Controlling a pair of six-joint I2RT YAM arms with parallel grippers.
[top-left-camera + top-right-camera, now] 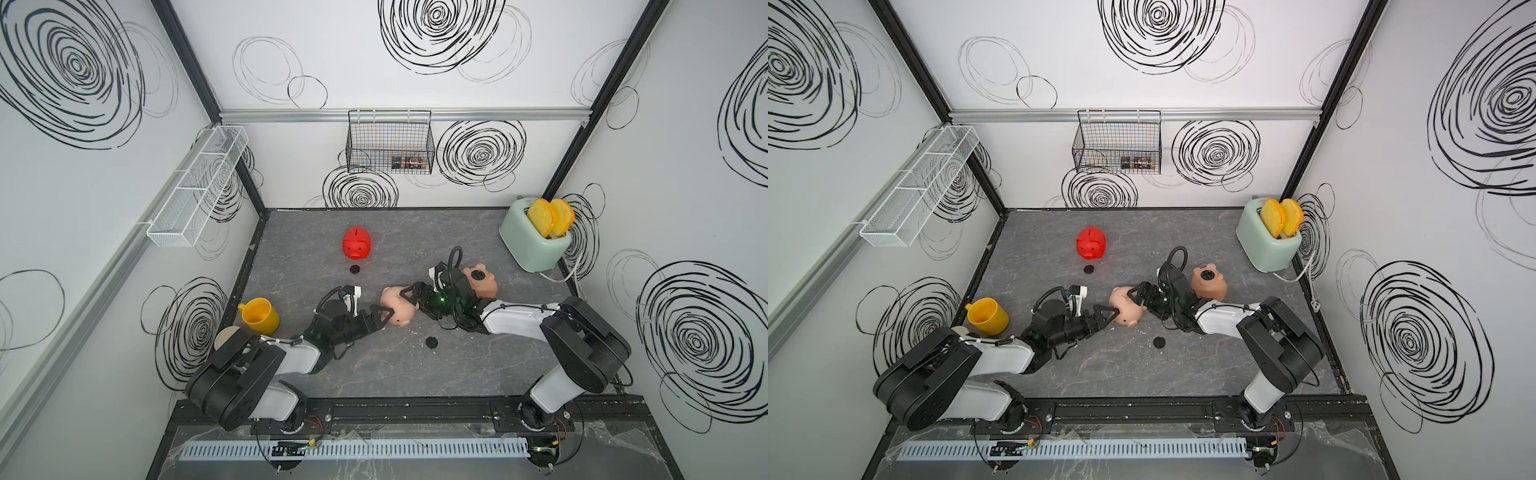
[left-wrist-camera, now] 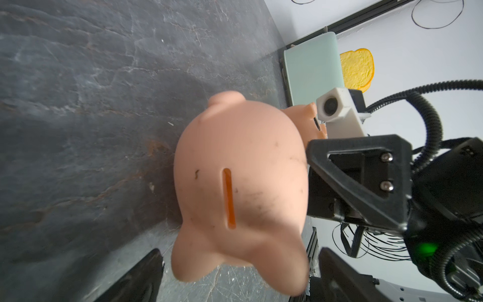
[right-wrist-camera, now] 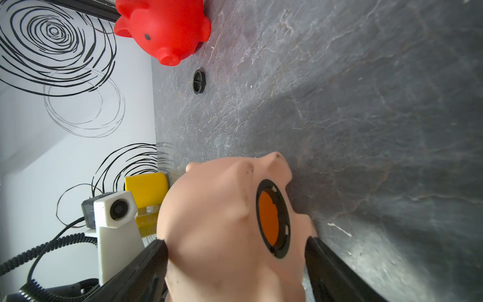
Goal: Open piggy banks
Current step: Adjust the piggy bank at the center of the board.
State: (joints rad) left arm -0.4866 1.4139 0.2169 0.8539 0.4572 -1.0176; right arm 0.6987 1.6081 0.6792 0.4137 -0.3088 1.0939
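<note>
1. Two arms sit closest to us, the left arm (image 1: 232,386) and the right arm (image 1: 582,345). Both reach to the middle of the table (image 1: 374,374).
2. The pink pig (image 1: 392,300) lies on its side there, between the two grippers. Its nose points to the near side. Its back faces the left arm and its tummy faces the right arm.
3. The left gripper (image 1: 384,318) is spread wide around the pig's head end. Its wrist view shows a little gap on each side.
4. The right gripper (image 1: 409,302) has a finger on each side of the pig's body. The tips are right at the skin, but I cannot tell if they squeeze.
5. The pink pig's tummy hole (image 3: 269,222) is open, and orange shows inside.
6. I think the tan pig (image 1: 482,284) comes next. It lies on its back just beside the right arm's wrist, toward the toaster (image 1: 523,245), tummy up. The right arm is much nearer to it.
7. Count: three pigs, with the red pig (image 1: 356,243) farther back. Two loose black plugs, one (image 1: 354,269) near the red pig and one (image 1: 431,342) near the pink pig. One yellow cup (image 1: 259,318), one toaster, and two toast slices (image 1: 540,216).
</note>
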